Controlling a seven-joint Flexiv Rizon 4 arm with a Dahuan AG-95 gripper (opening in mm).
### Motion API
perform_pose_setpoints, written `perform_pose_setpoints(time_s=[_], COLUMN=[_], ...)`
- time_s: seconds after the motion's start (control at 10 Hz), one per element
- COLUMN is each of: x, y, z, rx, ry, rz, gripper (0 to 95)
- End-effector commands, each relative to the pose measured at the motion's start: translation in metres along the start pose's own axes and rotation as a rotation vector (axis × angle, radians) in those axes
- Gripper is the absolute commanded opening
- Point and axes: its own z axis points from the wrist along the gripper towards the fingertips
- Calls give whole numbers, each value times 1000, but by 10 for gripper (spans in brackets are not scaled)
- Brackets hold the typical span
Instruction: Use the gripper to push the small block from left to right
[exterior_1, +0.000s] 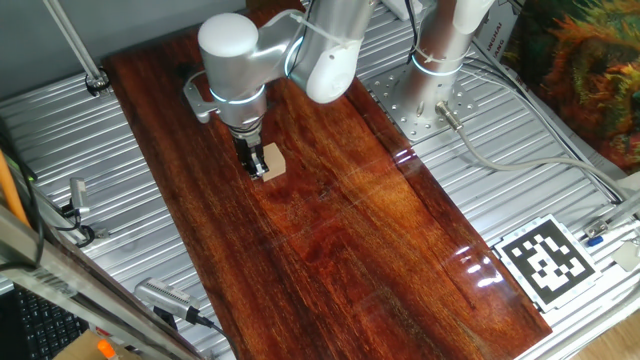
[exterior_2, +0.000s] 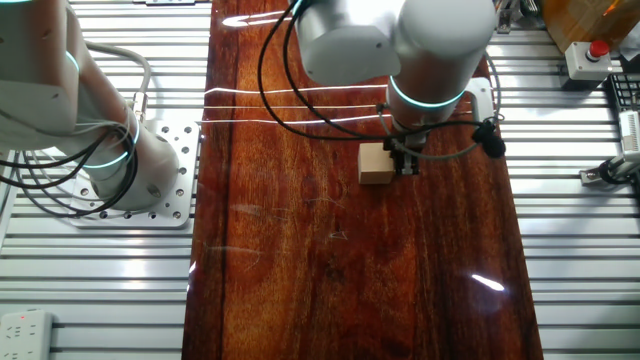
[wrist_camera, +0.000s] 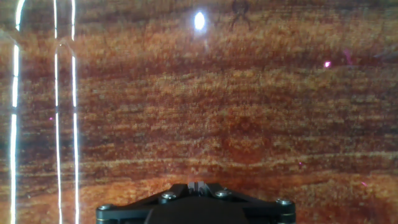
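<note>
The small pale tan wooden block (exterior_1: 272, 163) sits on the dark red wooden board (exterior_1: 350, 230). In the other fixed view the block (exterior_2: 376, 163) lies just left of my gripper (exterior_2: 405, 160). My gripper (exterior_1: 254, 165) is down at board level with its narrow black fingers closed together, touching the block's side and holding nothing. In the hand view only the fingertips (wrist_camera: 198, 184) show at the bottom edge, pressed together, and the block is out of view.
A white arm base (exterior_1: 440, 50) stands on a metal plate at the back right. A black-and-white printed marker (exterior_1: 548, 258) lies off the board's right side. Cables run at the board's edges. A second arm base (exterior_2: 110, 160) stands left of the board.
</note>
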Motion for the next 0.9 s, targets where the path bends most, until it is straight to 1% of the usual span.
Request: perform_pose_setpoints(time_s=[0.1,0.9], x=[1,23], y=[0,0], z=[1,5], rx=[3,8], ry=[-2,-2], rz=[1,-5], gripper=[0,0])
